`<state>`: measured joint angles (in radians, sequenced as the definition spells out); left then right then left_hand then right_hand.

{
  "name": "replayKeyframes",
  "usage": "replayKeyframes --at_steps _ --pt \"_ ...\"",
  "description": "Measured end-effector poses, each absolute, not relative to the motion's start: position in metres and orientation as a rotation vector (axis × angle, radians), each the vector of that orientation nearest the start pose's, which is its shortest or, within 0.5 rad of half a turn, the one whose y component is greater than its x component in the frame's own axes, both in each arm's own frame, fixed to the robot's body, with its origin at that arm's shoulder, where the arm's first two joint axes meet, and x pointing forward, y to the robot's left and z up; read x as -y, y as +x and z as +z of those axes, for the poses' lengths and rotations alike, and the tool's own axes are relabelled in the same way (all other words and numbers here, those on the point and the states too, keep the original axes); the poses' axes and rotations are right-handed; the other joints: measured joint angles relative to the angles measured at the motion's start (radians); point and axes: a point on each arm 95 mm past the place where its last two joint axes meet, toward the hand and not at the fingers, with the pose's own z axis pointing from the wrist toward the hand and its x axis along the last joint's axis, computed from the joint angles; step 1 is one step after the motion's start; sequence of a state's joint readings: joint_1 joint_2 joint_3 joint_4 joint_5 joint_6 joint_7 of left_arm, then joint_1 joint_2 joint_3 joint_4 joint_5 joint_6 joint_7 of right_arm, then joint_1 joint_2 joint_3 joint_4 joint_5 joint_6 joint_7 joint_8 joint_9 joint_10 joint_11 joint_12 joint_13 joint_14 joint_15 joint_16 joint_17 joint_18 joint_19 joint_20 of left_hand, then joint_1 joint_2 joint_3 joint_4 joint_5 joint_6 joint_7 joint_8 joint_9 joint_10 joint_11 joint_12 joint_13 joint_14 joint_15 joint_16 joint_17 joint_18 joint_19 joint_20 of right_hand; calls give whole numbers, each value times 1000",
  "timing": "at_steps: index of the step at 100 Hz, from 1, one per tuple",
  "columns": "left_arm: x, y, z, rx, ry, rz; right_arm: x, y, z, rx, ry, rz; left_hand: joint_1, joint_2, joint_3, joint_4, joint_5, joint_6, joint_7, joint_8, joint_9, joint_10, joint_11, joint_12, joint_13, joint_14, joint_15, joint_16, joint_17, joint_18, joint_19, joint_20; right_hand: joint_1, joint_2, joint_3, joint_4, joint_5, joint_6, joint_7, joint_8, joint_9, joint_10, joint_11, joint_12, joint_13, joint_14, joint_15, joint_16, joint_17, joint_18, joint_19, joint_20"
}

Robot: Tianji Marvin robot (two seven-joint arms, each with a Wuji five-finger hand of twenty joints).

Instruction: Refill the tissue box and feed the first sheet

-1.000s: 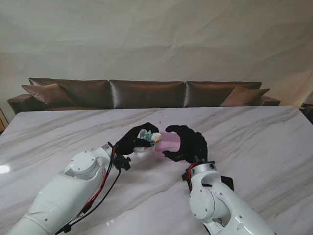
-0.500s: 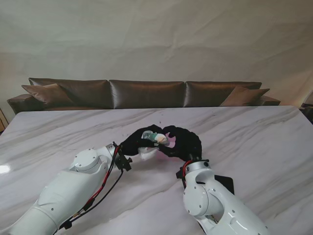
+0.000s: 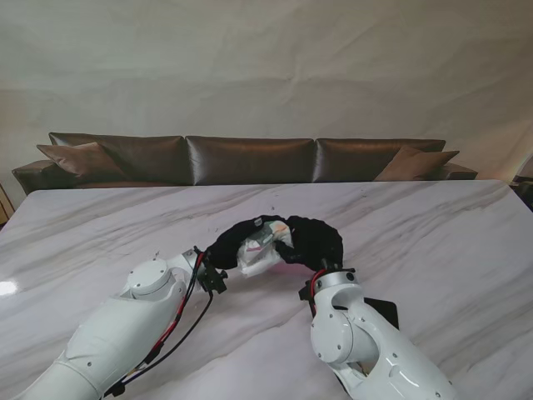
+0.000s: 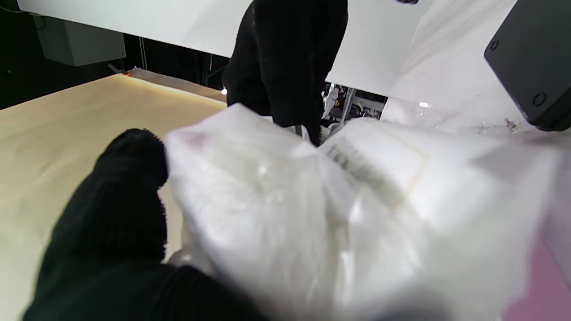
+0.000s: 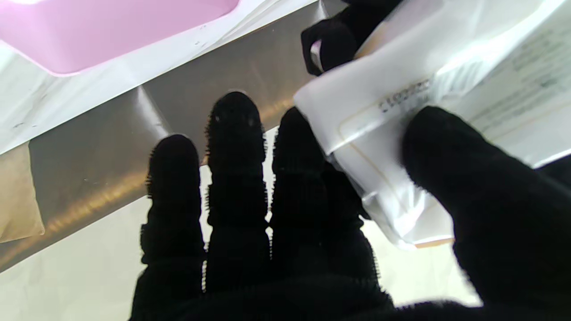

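White plastic — the tissue pack (image 3: 260,252) — is held over the marble table (image 3: 433,233) between both gloved hands; the left hand (image 3: 229,247) and right hand (image 3: 312,240) are each closed on it, above the pink box (image 5: 111,31).

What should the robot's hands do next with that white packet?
Probably pull the plastic tissue pack open. Both the left hand and the right hand already pinch it, above the table beside the pink box, and its wrapper looks sealed.
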<state>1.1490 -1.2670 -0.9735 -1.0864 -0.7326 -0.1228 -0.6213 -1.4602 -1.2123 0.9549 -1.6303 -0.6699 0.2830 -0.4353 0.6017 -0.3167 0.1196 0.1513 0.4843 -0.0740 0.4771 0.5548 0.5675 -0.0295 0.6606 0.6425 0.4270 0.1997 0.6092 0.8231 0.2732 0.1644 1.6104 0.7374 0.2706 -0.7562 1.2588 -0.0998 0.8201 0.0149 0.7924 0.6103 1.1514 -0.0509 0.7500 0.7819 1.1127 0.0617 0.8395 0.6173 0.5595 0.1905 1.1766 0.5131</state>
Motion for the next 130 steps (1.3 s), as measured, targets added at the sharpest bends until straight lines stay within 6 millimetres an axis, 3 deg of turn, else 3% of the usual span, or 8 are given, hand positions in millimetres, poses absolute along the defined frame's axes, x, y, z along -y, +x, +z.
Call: replayKeyframes --at_steps 8,14,17,35,51,65,91,130 --pt "97 467 -330 551 1691 1550 -90 400 -286 -917 1388 1751 -17 0 -18 0 -44 0 -81 -44 -47 1 -12 13 -14 3 -18 -6 -24 0 -1 0 -22 -22 54 106 87 -95 72 84 52 7 44 41 27 10 48 10 24 2 27 11" --pt "97 465 -326 570 1724 1598 -89 400 -286 -906 1398 1728 -17 1 -19 0 -61 0 -110 -60 -83 1 -34 12 -28 3 -27 -7 -67 0 -1 0 -37 -41 68 167 136 -115 92 106 90 7 75 63 40 13 72 11 38 3 43 12" --pt "96 464 -325 586 1742 1626 -88 400 -285 -901 1403 1719 -18 14 -26 0 -61 0 -116 -67 -138 1 -97 -12 -46 0 -41 -8 -92 0 -1 0 -47 -42 68 202 171 -123 134 125 102 7 89 70 50 14 82 11 44 9 50 12" --pt "85 465 -324 617 1810 1725 -85 403 -284 -887 1445 1707 -27 14 -27 -1 -61 0 -141 -95 -141 -4 -150 -43 -71 -1 -82 -39 -155 0 -1 0 -57 -70 68 290 228 -123 199 175 136 7 105 92 65 22 107 11 60 11 65 12" --pt "77 465 -327 626 1875 1787 -83 406 -283 -873 1474 1677 -28 14 -27 -1 -61 0 -142 -96 -172 -5 -164 -54 -71 -1 -83 -41 -166 1 -1 0 -59 -71 68 316 249 -123 212 186 153 7 105 93 89 24 118 11 75 12 78 12" --pt "72 466 -328 787 1974 1982 -79 414 -284 -878 1509 1600 -29 14 -27 -1 -61 0 -142 -97 -172 -5 -164 -54 -72 -5 -79 -42 -166 2 -1 0 -59 -71 68 329 260 -123 216 188 163 8 106 101 100 27 121 11 84 13 89 12" --pt "64 456 -329 936 2028 2191 -71 452 -297 -910 1621 1476 -30 39 -27 -1 -54 0 -126 -97 -170 -5 -149 -54 -72 -14 -59 -42 -153 7 -1 1 -59 -71 68 350 263 -122 225 188 174 12 108 103 115 32 131 13 97 13 100 12" --pt "46 437 -349 987 2124 2170 -61 497 -310 -989 1656 1312 -30 57 -5 -1 -54 0 -109 -98 -170 -6 -146 -57 -72 -16 -56 -43 -153 8 -1 1 -59 -78 42 365 289 -122 251 151 199 16 129 103 130 35 146 13 113 13 114 10"
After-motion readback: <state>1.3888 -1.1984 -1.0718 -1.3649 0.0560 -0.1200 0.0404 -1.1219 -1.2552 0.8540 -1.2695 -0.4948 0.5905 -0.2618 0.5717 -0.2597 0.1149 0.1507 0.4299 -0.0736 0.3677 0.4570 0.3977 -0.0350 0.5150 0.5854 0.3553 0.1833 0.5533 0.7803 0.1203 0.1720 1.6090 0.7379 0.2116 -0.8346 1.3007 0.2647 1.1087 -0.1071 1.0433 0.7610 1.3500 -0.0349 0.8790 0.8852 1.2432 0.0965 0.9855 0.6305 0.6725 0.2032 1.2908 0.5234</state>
